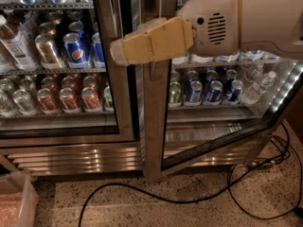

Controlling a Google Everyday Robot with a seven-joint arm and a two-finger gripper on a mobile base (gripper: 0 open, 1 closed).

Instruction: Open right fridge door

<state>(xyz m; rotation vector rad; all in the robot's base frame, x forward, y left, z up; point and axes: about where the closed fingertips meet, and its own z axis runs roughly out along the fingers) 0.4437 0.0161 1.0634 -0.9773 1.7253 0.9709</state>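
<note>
Claw [124, 51] was in front of upper frame of right fridge door [154, 126], pointing to 9 o'clock; open or closed, could not tell. Door stood ajar, its free edge swung out toward 6 o'clock.

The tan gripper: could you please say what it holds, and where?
Cannot tell: the tan gripper covers the upright edge of the steel-framed glass right fridge door.

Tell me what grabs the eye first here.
The big cream arm ending in a tan pincer, top centre, in front of the upper frame of the right fridge door. That door stands ajar, its bottom edge angling out over the floor. A black cable snakes across below.
</note>
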